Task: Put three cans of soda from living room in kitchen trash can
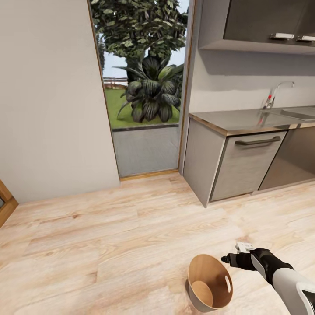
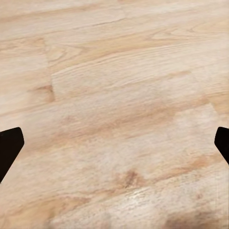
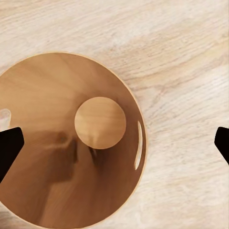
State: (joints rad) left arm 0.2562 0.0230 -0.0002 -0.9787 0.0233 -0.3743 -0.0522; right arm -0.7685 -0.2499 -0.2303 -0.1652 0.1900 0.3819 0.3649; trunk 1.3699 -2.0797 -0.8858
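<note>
The right gripper [image 1: 227, 259] hangs just right of the tash can [image 1: 211, 283], its fingers [image 3: 9, 148] spread wide with nothing between them. The left gripper's fingers [image 2: 9, 149] gape likewise over the bare wood floor [image 2: 114, 95]. The tash can (brown inside) stands near on the floor, with the kitchen counter [image 1: 238, 120] far right

No legible text, label, brand, number or sign appears in any view. The cabinet fronts [image 1: 245, 164], the upper cabinets [image 1: 267, 19] and the steel surface [image 1: 245, 118] carry no markings. The tash can [image 1: 210, 282] shows plain wood grain inside, with no print on its wall or base. The small white part at the right end effector [image 1: 232, 259] is too small to read.
</note>
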